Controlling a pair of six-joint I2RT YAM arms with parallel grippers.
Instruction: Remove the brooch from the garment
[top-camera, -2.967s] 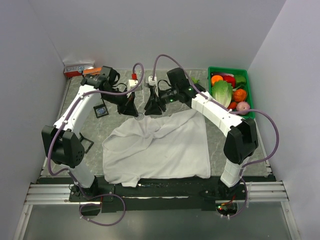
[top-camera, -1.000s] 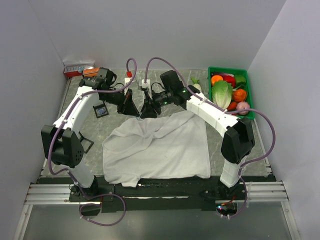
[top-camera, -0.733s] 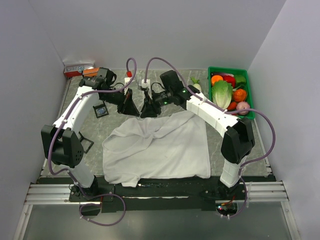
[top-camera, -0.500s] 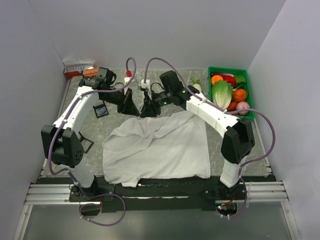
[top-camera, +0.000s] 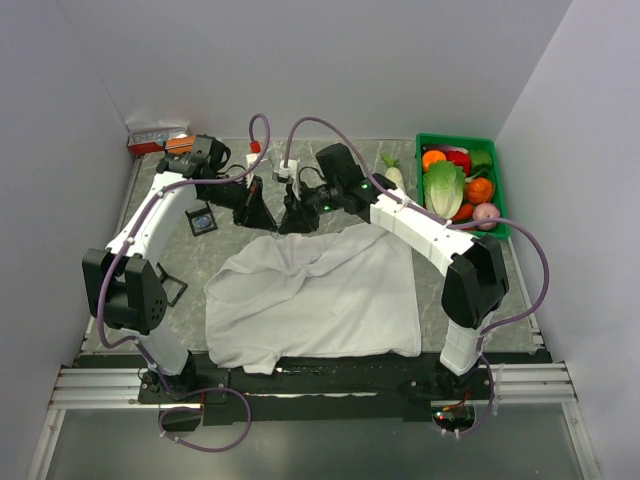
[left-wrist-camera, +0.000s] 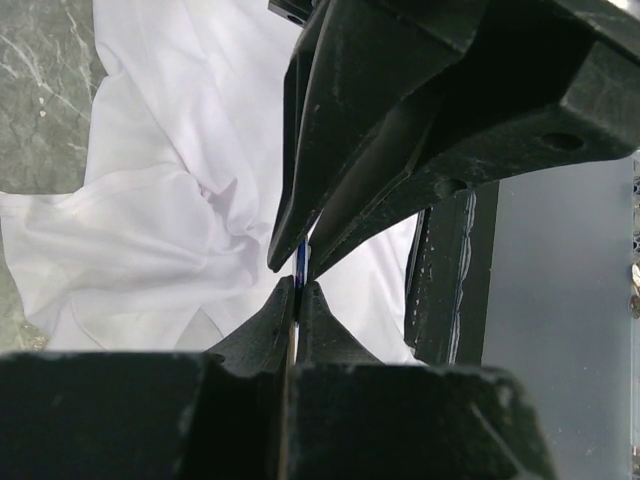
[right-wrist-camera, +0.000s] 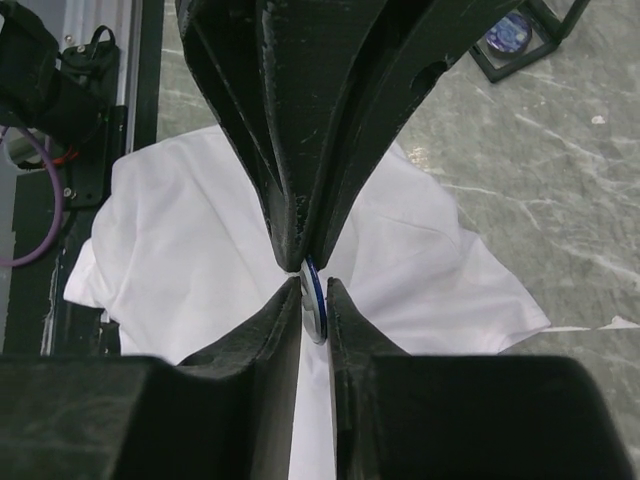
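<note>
— What has moved?
— The right arm has shifted a little to the left since three seconds ago, and both arms' tips stay together above the far edge of the shirt (top-camera: 320, 290).
— Where is the brooch (right-wrist-camera: 314, 298)?
— It is edge-on between the tips, above the cloth. The right gripper (right-wrist-camera: 314, 285) is pinched narrow on it. The left gripper (left-wrist-camera: 297, 288), almost closed, nips its other rim. The shirt lies crumpled on the bench (top-camera: 195, 262).

Counts: 1 garment (top-camera: 320, 290), 1 brooch (right-wrist-camera: 314, 297), 2 arms.
Arms are left arm (top-camera: 150, 215) and right arm (top-camera: 430, 225); 2 black frames (top-camera: 203, 221), second one (top-camera: 172, 290); 1 green crate (top-camera: 456, 139); 1 red-white box (top-camera: 155, 138); vegetables (top-camera: 445, 188) too piled to count.
</note>
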